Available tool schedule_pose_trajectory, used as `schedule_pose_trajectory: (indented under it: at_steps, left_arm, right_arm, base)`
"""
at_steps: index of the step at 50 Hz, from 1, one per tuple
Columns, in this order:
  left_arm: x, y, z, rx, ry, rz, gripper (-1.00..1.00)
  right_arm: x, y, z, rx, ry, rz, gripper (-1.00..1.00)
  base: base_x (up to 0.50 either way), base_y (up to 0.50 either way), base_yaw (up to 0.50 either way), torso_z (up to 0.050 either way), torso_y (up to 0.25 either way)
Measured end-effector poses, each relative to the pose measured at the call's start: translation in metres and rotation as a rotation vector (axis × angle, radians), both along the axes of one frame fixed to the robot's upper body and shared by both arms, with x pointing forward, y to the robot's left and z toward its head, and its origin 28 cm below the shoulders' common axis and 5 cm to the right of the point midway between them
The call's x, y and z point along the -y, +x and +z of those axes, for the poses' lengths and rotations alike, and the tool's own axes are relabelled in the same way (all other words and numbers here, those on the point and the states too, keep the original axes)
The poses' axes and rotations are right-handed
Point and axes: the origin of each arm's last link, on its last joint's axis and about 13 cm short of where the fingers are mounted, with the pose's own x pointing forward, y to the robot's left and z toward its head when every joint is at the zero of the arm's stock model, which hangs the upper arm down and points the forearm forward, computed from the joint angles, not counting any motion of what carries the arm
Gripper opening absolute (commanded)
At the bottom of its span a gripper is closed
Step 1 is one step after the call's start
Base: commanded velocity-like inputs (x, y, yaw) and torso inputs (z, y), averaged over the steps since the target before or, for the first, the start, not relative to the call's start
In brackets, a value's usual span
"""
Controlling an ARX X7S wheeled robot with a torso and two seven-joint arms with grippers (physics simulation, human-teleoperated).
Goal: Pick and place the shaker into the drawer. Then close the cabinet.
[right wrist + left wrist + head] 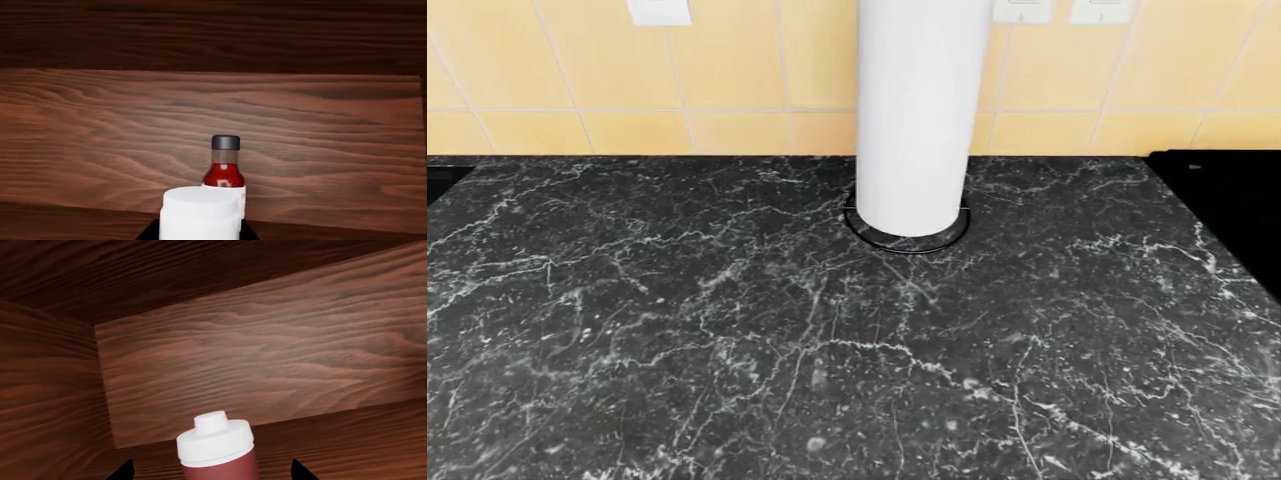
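A black marble countertop (667, 340) fills the head view. Neither arm shows there, and a tall white roll (912, 110) stands on its ring base near the back edge, against the yellow tiled wall (694, 70).

The left wrist view looks into the cabinet (267, 350), whose reddish grained walls meet in a corner. The shaker (217, 450), white-capped with a red-brown body, stands upright in front of that corner, close to the wall behind it. Its base is out of frame, so whether it rests on the cabinet floor cannot be told. The left gripper (212, 472) frames the shaker with its fingertips (123, 471) spread wide, with clear space on each side.

The placing step has yet to begin. A clean grip would confirm that the shaker is held. The fingers would close on the shaker, and the arm would draw it out of the cabinet and set it in the drawer, before the cabinet is pushed shut.

The right wrist view shows a white cylinder (200, 212) directly in front of the right gripper (200, 236). Only dark edges of the gripper show, so its fingers' state cannot be told. Behind the cylinder stands a red sauce bottle (225, 167) with a dark cap, in front of a grained wooden panel (320, 130).
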Motion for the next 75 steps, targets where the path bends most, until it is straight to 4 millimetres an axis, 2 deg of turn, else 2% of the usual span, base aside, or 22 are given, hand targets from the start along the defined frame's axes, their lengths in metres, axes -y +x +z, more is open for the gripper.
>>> schedule_pose_trajectory:
  at_steps: [16, 28, 46, 75]
  left_arm:
    - [0.001, 0.002, -0.002, 0.003, -0.035, -0.020, 1.00]
    - [0.001, 0.004, -0.001, -0.005, -0.064, -0.035, 1.00]
    - [0.005, 0.015, 0.004, -0.026, -0.126, -0.071, 1.00]
    - [0.003, 0.033, 0.005, -0.030, -0.135, 0.016, 1.00]
  right_arm:
    - [-0.003, -0.024, 0.012, 0.117, -0.064, 0.001, -1.00]
    - [0.000, -0.034, 0.018, 0.187, -0.088, -0.029, -1.00]
    - [0.003, -0.037, 0.017, 0.212, -0.089, -0.041, -1.00]
    - [0.007, -0.038, 0.014, 0.217, -0.075, -0.032, -1.00]
  base:
    - [0.00, 0.00, 0.00, 0.000, 0.000]
    - [0.00, 0.00, 0.00, 0.000, 0.000]
    - [0.00, 0.00, 0.00, 0.000, 0.000]
    - [0.00, 0.00, 0.00, 0.000, 0.000]
